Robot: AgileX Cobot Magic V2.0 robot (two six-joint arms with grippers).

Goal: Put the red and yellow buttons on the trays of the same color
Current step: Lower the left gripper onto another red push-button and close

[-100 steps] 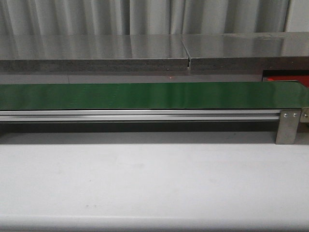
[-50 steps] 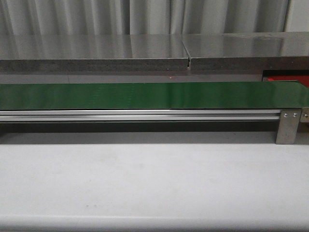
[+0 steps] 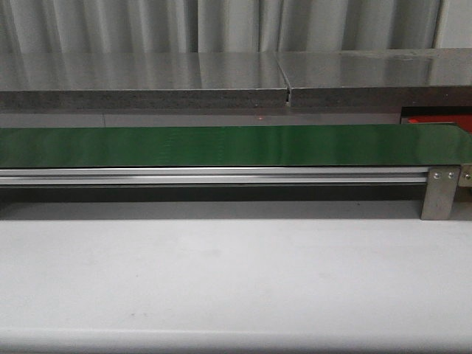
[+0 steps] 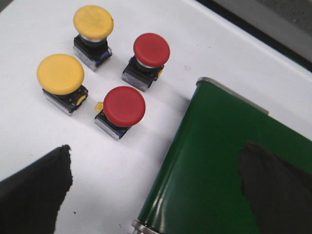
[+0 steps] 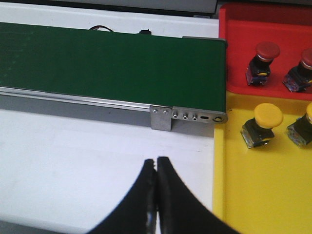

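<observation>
In the left wrist view two red buttons [image 4: 124, 106] [image 4: 151, 50] and two yellow buttons [image 4: 60, 74] [image 4: 93, 23] stand on the white table beside the belt's end. My left gripper [image 4: 156, 147] hangs open above them, holding nothing, one finger over the table and the other over the belt. The right wrist view shows a red tray [image 5: 234, 44] holding two dark-red buttons [image 5: 263, 56] [image 5: 301, 68]. A yellow tray [image 5: 253, 195] beside it holds two yellow buttons [image 5: 263, 124] [image 5: 304, 124]. My right gripper [image 5: 157, 160] is shut and empty over the white table, left of the yellow tray.
A long green conveyor belt [image 3: 221, 145] on an aluminium rail runs across the table, with nothing on it. A corner of the red tray [image 3: 435, 119] shows behind its right end. A grey shelf and curtain stand behind. Neither arm shows in the front view.
</observation>
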